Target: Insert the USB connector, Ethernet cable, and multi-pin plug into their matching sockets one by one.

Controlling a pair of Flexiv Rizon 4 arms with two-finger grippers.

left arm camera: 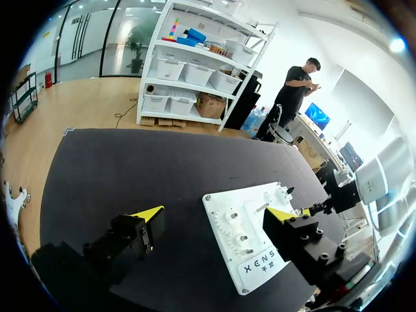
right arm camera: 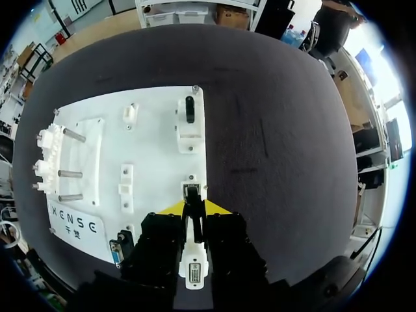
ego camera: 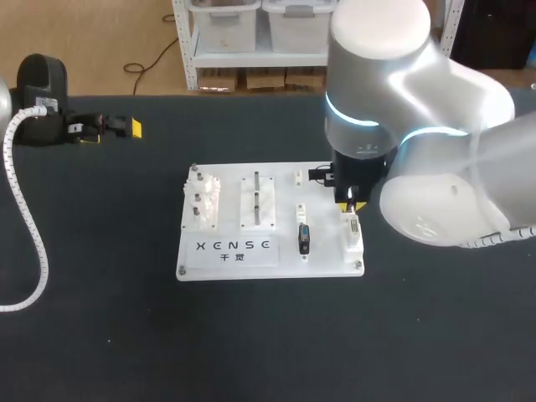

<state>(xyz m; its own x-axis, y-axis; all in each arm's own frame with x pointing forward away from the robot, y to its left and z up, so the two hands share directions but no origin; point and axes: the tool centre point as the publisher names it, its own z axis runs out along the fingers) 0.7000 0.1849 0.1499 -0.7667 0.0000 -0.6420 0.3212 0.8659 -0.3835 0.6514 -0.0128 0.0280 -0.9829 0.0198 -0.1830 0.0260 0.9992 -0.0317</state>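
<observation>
- Black worktop (ego camera: 100, 335); white socket board (ego camera: 327, 261) sits mid-table, and both arms are in frame
- Ethernet cable (right arm camera: 192, 224): a slim black plug body, upright over the board's right edge, with its nose just at a small metal-lined socket (right arm camera: 192, 190). Cannot tell whether it is seated
- Step in hand, as I judge it: the Ethernet insertion. The next move calls for a straight push down along the socket's axis with the plug held square, then letting go only once it is home
- Right end effector (right arm camera: 192, 208): fingers nearly together, yellow tips pressing the plug from both sides, so it is gripped
- Just in front of that grip on the same edge is a white block with a multi-pin socket (ego camera: 353, 224)
- Multi-pin plug (ego camera: 303, 239): dark, resting on the board near its front middle, apart from the grip. USB connector not identified with confidence
- Left end effector (left arm camera: 214, 213): fingers spread wide, holding nothing, parked at the worktop's far left and well apart from the board
</observation>
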